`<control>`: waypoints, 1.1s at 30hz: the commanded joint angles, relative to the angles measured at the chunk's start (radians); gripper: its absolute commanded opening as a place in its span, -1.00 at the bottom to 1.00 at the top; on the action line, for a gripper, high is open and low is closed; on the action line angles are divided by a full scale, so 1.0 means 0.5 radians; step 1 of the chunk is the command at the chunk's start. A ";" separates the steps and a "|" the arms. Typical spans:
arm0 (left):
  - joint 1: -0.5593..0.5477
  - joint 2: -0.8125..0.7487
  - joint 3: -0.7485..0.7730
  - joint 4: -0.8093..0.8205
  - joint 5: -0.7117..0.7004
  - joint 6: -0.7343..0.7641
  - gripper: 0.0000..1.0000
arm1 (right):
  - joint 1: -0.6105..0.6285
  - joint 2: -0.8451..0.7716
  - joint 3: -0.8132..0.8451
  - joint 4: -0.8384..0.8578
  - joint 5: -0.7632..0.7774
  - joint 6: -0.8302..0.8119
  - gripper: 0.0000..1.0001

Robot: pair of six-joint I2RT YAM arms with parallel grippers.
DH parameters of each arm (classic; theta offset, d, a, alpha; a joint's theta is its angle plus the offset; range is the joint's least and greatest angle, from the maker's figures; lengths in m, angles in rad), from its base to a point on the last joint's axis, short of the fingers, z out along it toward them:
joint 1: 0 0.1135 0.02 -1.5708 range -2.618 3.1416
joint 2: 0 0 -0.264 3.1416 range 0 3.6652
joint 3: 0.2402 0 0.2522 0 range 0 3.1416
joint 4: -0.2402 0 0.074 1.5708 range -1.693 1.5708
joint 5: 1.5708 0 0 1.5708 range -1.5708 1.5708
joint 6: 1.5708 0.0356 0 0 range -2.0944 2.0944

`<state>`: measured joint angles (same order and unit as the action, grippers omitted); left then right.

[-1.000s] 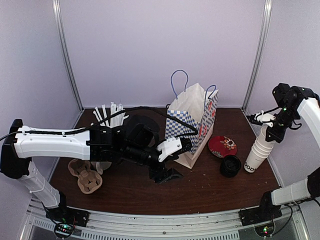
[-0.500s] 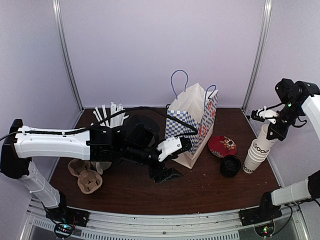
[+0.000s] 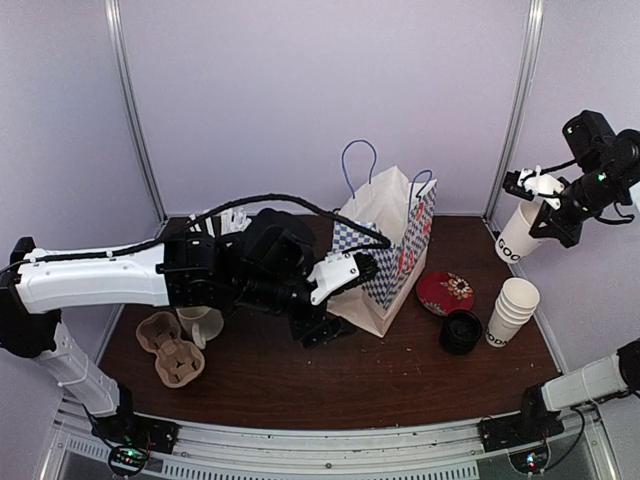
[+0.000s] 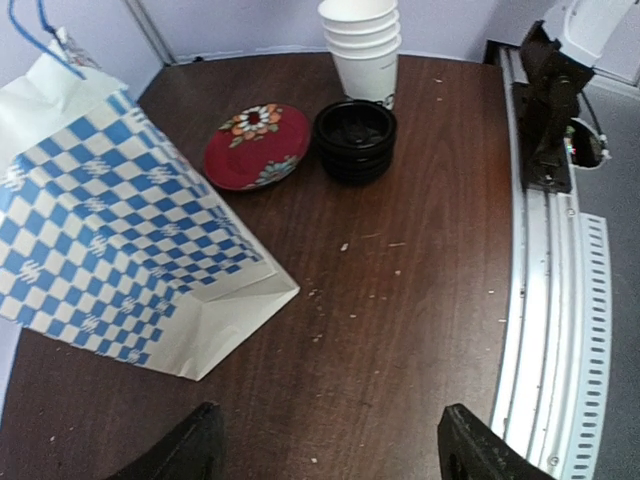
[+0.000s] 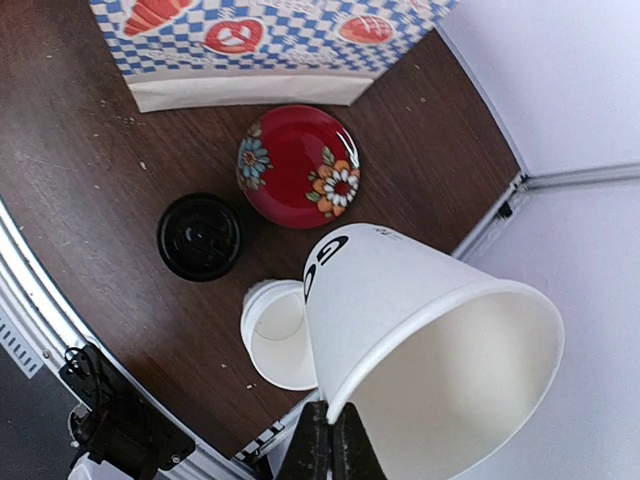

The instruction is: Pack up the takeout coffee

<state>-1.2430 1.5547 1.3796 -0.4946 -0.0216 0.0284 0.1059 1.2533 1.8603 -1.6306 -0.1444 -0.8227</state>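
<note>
Right gripper (image 5: pixel 325 440) pinches one white paper cup (image 3: pixel 515 238) by its rim
The cup hangs tilted above the table (image 3: pixel 300 390) at its right edge, over the cup stack (image 3: pixel 510 310) and black lids (image 3: pixel 461 331); left gripper (image 4: pixel 330 458) spread wide beside the checked paper bag (image 3: pixel 385 250)

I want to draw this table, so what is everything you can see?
paper bag: one, blue-and-white checked, mid-table
dish: one, red with flowers, right of the bag
lids: one stack, black, beside the dish
stacked cups: one stack, white, right of the lids
held cup: one, white with black letters, up in the air at right
cup carrier: one, brown, front left
mug: one, cream, by the carrier
straws: a bunch, white, back left
left end effector: one, open, by the bag
right end effector: one, shut on the held cup
</note>
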 commanded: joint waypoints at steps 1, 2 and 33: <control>0.015 -0.107 0.029 -0.069 -0.404 0.021 0.53 | 0.166 0.060 -0.090 -0.178 -0.253 0.011 -1.00; 0.027 -0.120 0.020 -0.069 -0.456 0.004 0.54 | 0.209 0.063 -0.135 -0.129 -0.293 0.016 -1.00; 0.350 -1.007 -0.492 0.125 -1.550 -0.562 0.64 | 2.338 1.220 -0.280 1.197 0.245 0.287 -1.00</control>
<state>-1.0718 1.1343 1.1690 -0.4900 -0.7017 -0.2466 1.2461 1.7828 1.6474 -1.1385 -0.1139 -0.6922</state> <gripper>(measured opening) 0.818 0.010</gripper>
